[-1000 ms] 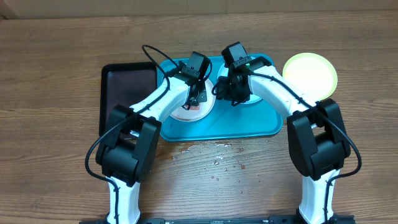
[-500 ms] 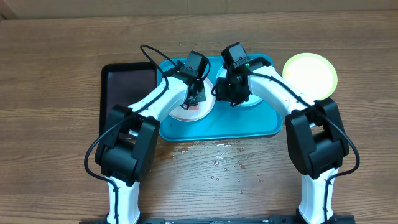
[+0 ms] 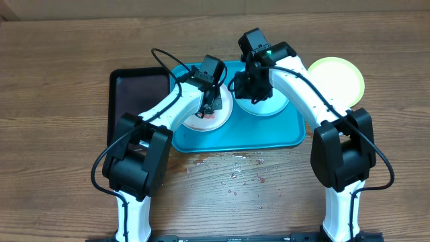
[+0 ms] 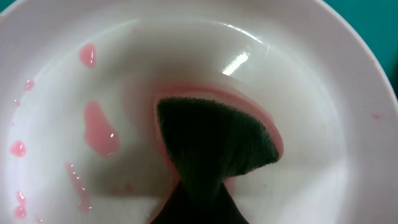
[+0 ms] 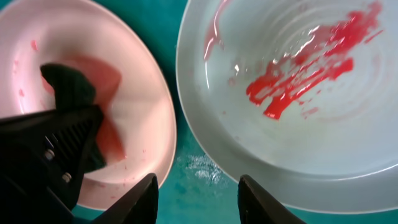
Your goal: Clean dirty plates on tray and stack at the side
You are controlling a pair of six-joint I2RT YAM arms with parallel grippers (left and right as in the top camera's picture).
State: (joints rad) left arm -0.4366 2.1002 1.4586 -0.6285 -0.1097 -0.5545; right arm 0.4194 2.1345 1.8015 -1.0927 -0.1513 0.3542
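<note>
Starting far left with a smaller black tray, rectangular and matte, right up against the left edge of the big turquoise tray on the wood-grain counter. Glossy plastic on the turquoise one, rounded corners, raised rim.

Inside its left half, a white plate: round, smooth, wet and shiny, dotted with watery pink blobs and streaks (more diluted pink than proper red). Left claw clamped on a dark, coarse-textured sponge, pinched narrow at the grip and fanned out into a wedge. Sponge pressed against the bowl of the white plate, with a thin pink line of liquid around its edge.

Just beside that, also inside the tray, a mint green plate, round with faint concentric ridges. Thick bright red sauce smear across its middle, plus a few wet highlights. Right claw hanging over the spot where the two plates nearly meet, fingers spread apart, gripping nothing.

Further right, off the tray and flat on the counter, a yellow-green plate, round, looking clean and bright from overhead. Also a scatter of small droplets on the wood in front of the tray.
</note>
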